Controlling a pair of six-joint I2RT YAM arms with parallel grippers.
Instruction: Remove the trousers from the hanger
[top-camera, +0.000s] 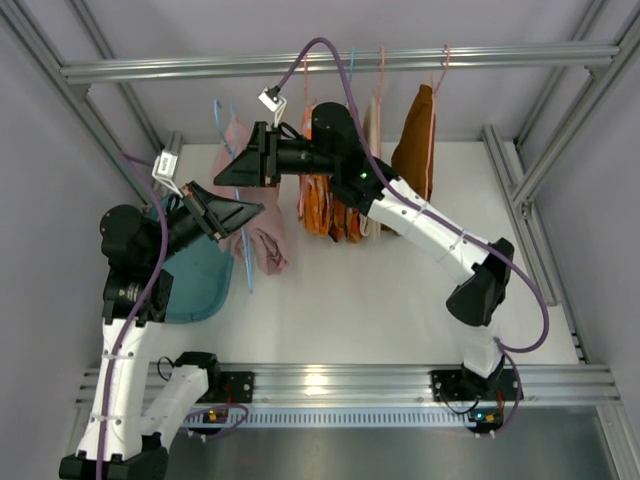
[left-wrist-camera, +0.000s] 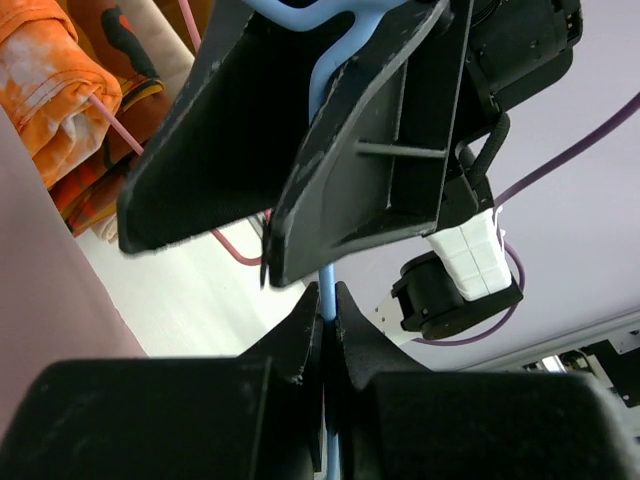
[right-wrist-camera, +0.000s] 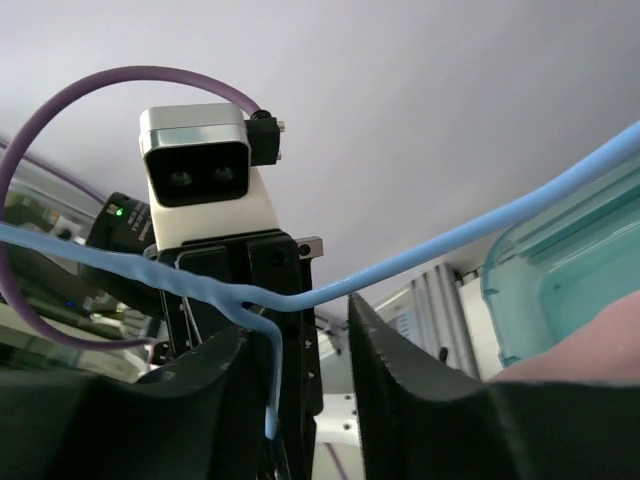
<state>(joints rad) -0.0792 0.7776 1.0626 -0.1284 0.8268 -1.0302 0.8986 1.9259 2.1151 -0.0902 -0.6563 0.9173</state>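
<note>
Nearest to the lens, in the left wrist view, is the left tool (left-wrist-camera: 327, 305), its fingers pressed fully together on the thin blue wire of the hanger (left-wrist-camera: 320, 95). Seen from the top, the white counter (top-camera: 400, 290) is the biggest thing. The pink trousers (top-camera: 262, 240) hang over its 9 o'clock part, draped on this same hanger, with a bin (top-camera: 195, 285) at 7 o'clock of them. The orange trousers (top-camera: 318, 205) hang among other garments toward 12 o'clock, and no tool holds them. The right tool (right-wrist-camera: 298, 335) stands around the hanger wire with its fingers about a quarter of the way apart. A clear gap shows between them, so I judge it grips nothing.

From both tools the pink cloth lies toward 6 o'clock, touching or just below them, and the left tool seems the nearer one. The long axis of the pair runs from 12 to 6 o'clock in the top view. Which end is the waist I cannot tell. I judge the coming move turns on this: with the hanger held firm, the right tool must close on it and the left tool let go.
</note>
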